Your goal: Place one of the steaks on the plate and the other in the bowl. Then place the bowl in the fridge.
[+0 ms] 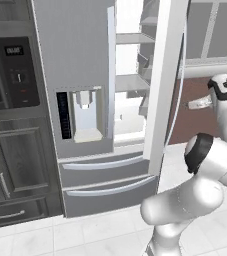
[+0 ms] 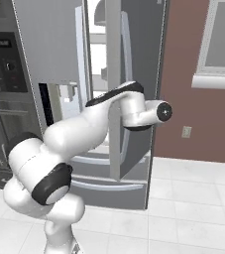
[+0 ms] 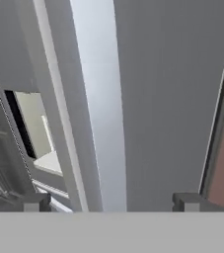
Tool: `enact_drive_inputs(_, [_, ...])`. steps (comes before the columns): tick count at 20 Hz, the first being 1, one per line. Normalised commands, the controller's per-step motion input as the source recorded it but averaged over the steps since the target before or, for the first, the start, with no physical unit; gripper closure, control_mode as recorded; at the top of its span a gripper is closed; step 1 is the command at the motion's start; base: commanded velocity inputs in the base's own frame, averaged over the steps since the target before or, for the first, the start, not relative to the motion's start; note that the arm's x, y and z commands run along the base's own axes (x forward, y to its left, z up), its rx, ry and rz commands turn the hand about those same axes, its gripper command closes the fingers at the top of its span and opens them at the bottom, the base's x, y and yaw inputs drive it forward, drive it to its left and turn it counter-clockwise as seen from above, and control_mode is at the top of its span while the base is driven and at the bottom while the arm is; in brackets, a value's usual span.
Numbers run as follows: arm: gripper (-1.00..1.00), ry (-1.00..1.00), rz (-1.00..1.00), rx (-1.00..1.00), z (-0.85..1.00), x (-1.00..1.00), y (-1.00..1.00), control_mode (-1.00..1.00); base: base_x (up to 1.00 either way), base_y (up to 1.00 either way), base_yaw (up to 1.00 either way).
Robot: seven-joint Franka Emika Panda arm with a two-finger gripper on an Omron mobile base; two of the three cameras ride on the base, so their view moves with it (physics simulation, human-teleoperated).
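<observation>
Left base view: tall grey stainless French-door fridge (image 1: 80, 75) fills the middle, left door shut with its dispenser panel (image 1: 86, 115), right door (image 1: 162, 85) swung out edge-on toward the camera. White shelves (image 1: 131, 82) show in the gap between the doors. Two lower drawers (image 1: 107, 182) sit closed. Dark cabinets with a built-in oven (image 1: 10, 75) stand just left of the fridge. White arm rises at lower right, reaching behind the open door.

Right base view: same fridge (image 2: 49, 44), open right door (image 2: 139, 74) seen from its outer face, vertical handle (image 2: 126, 49) on it. Arm's wrist sits beside the door's edge, around mid height. Brown-red wall with a white-framed window (image 2: 223, 44) to the right, white tiled floor (image 2: 193, 208) below.

Hand view: end effector (image 3: 111, 201) spread wide, finger tips (image 3: 34, 201) well apart, nothing between them. Fridge door's outer face stands straight ahead, near; dispenser recess (image 3: 37, 128) off to the left.
</observation>
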Motion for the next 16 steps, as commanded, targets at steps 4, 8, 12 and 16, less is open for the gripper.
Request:
enact_drive_inputs(4, [-1.00,0.00,-0.02,-0.27,0.27,-0.98,0.30,-1.00,0.00,0.00,0.00])
enact_drive_inputs(8, [-1.00,0.01,-0.01,-0.42,0.12,-0.97,0.85,-1.00,0.00,0.00,0.00])
enact_drive_inputs(12, [-1.00,0.09,0.00,-0.56,0.01,-0.61,0.82,-1.00,0.00,0.00,0.00])
enact_drive_inputs(16, [-1.00,0.32,-0.14,-0.71,-0.15,0.02,0.59,-1.00,0.00,0.00,0.00])
